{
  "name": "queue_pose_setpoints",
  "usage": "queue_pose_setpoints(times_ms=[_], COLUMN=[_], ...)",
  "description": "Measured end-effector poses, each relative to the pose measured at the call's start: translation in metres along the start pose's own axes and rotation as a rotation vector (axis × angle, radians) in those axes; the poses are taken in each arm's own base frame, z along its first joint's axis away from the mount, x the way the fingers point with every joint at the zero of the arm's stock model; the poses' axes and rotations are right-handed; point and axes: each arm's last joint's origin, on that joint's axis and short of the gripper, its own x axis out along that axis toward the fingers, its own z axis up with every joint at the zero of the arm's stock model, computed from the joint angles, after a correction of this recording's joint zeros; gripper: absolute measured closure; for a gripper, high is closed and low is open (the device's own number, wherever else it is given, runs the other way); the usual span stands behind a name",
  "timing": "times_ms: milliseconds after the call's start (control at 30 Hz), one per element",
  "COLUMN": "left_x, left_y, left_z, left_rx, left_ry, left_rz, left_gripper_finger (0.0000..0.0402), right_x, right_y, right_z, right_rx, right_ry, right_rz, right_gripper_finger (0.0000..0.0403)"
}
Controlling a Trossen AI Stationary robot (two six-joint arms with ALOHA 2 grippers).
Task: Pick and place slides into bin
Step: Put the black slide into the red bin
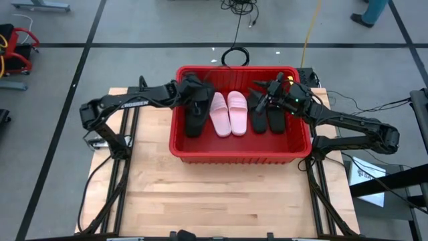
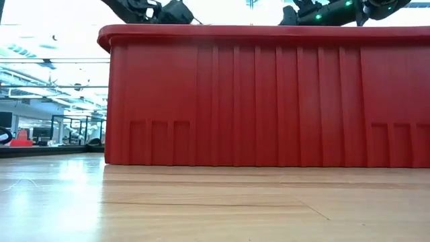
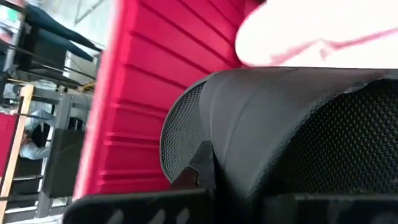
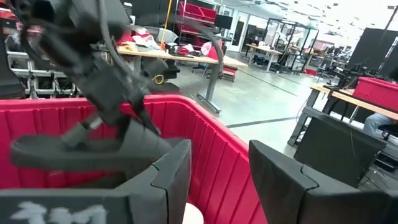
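Slides in bin | left end effector grasping black slide | right end effector released, over bin

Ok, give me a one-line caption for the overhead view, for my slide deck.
Both grippers, left and right, work inside the red bin holding black slides and two pink slides.

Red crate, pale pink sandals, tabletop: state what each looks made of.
Red ribbed crate: moulded plastic, going by its smooth, slightly glossy ribbed walls. Pale pink slide sandals: probably foam or soft rubber, matte, moulded in one piece. Tabletop: pale wood planks with visible grain and seams, lightly sheened.
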Motion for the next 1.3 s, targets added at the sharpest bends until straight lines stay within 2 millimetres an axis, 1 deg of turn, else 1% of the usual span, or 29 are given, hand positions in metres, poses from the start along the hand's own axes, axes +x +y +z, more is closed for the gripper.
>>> queue_pose_setpoints(times_ms=[100, 167, 267, 367, 500, 600, 700, 833, 1167, 1300], left_x=[0.017, 0.026, 0.033, 0.036, 0.037, 0.038, 0.041, 0.047, 0.070, 0.076], left_y=[-0.009, -0.013, -0.016, -0.015, -0.013, -0.009, -0.004, -0.002, -0.013, -0.016], left_z=[-0.006, -0.010, -0.017, -0.022, -0.027, -0.030, -0.034, -0.039, -0.043, -0.045], left_rx=[0.048, 0.074, 0.091, 0.058, 0.019, 0.005, 0.004, 0.000, 0.024, 0.019], left_ry=[0.071, 0.155, 0.254, 0.274, 0.293, 0.295, 0.274, 0.271, 0.286, 0.295], left_rz=[-0.017, 0.019, 0.070, 0.044, 0.033, 0.031, -0.011, -0.035, -0.062, -0.064], left_gripper_finger=[0.0398, 0.0395, 0.0395, 0.0399, 0.0392, 0.0394, 0.0398, 0.0390, 0.0393, 0.0398], right_x=[0.000, 0.000, 0.000, 0.000, 0.000, 0.000, 0.000, 0.000, 0.000, 0.000], right_y=[0.000, 0.000, 0.000, 0.000, 0.000, 0.000, 0.000, 0.001, 0.001, 0.001], right_z=[-0.001, -0.001, -0.002, -0.002, -0.003, -0.002, -0.002, -0.003, -0.003, -0.004], right_rx=[-0.003, -0.003, -0.005, -0.005, -0.005, -0.006, -0.009, -0.009, -0.006, 0.001], right_ry=[0.005, 0.010, 0.021, 0.025, 0.025, 0.024, 0.025, 0.026, 0.034, 0.038], right_rz=[0.001, 0.002, 0.004, 0.005, 0.005, 0.005, 0.005, 0.005, 0.007, 0.007], right_gripper_finger=[0.0252, 0.0252, 0.0252, 0.0252, 0.0252, 0.0252, 0.0252, 0.0252, 0.0252, 0.0252])
